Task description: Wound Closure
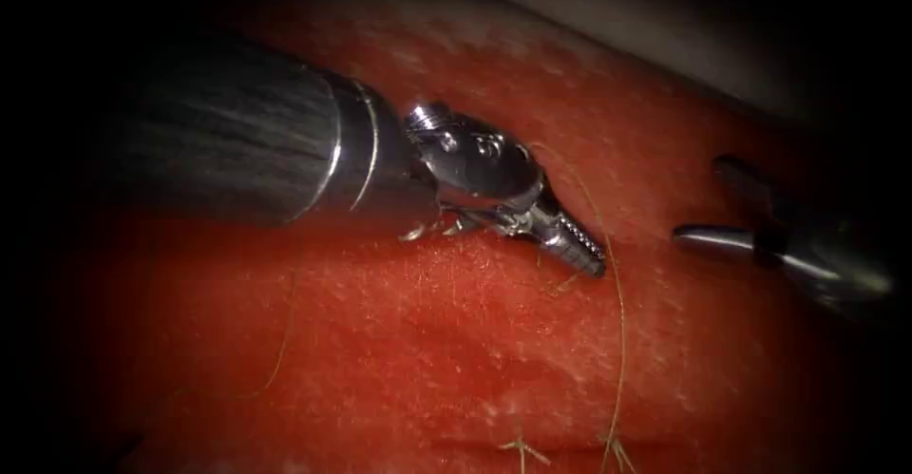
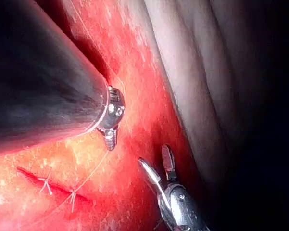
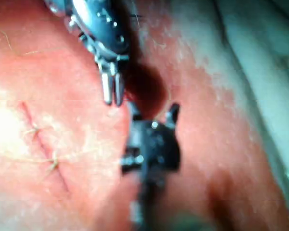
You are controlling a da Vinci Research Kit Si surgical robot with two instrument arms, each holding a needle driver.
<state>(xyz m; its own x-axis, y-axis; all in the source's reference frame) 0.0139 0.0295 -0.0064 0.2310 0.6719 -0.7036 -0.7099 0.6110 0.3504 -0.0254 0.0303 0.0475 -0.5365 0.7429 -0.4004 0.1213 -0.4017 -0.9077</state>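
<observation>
The tissue (image 1: 456, 360) is a red, wet, pale-flecked slab with a lighter band along its far edge and darkness beyond; its cut (image 2: 48, 185) is a thin dark line crossed by two knots (image 2: 72, 196) with short cut ends. The thread (image 1: 617, 312) runs lengthwise from beside the left tool (image 1: 581, 246) down to a knot at the cut. The left tool's jaws are slightly open, pointing right and down over the tissue, and whether they pinch thread is unclear; the right tool (image 1: 708, 203), well to the right, has its jaws spread wide and holds nothing.
</observation>
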